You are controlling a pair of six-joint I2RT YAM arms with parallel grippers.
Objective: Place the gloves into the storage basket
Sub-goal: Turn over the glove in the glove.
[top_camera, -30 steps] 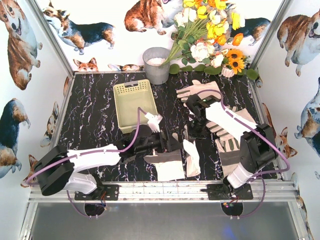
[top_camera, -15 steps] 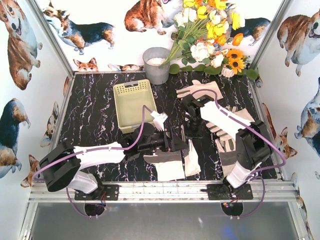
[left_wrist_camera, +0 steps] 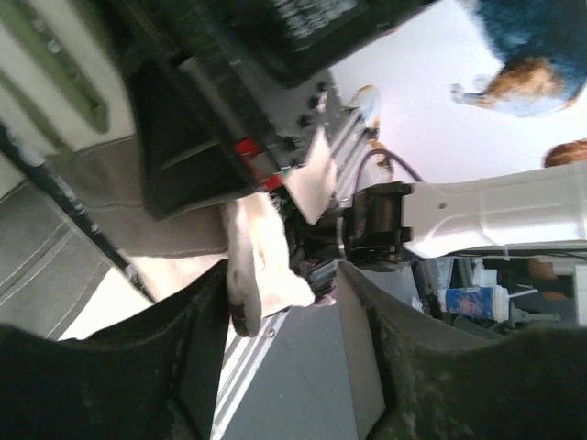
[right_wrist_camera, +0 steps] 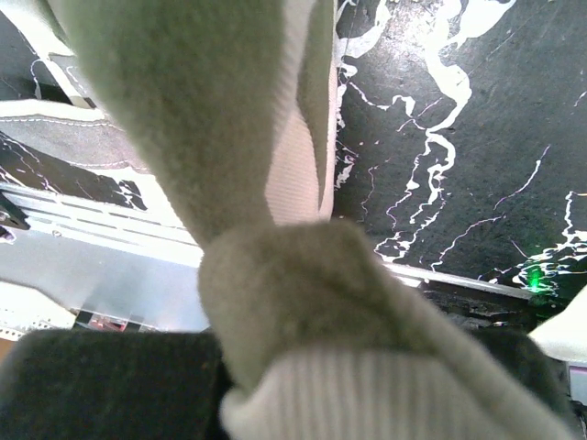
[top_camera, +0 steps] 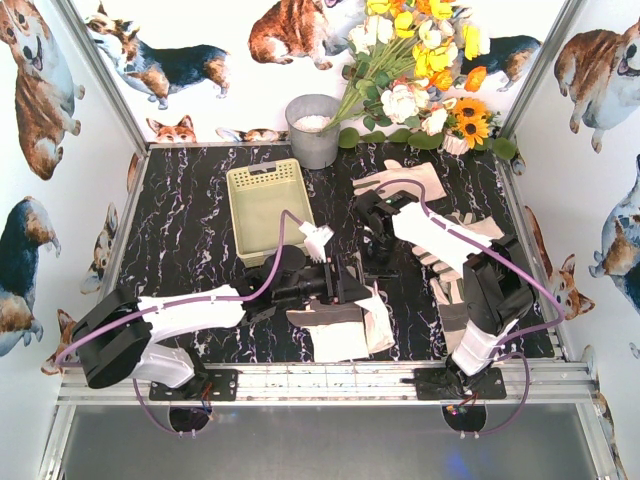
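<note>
A cream-white glove with grey patches lies near the table's front edge, one end raised. My right gripper is shut on its cream fabric, which fills the right wrist view and hangs away from the jaws. My left gripper is open beside the same glove; in the left wrist view its jaws stand partly apart with a glove fingertip against the left one. More gloves lie at the back and under the right arm. The yellow-green storage basket stands left of centre.
A grey metal bucket stands behind the basket. A bunch of artificial flowers leans at the back right. The metal front rail runs just below the glove. Walls close in the table on both sides.
My left gripper has moved right, up to the front glove. My right arm has shifted slightly left, and the glove's raised end has leaned left towards the left gripper.
</note>
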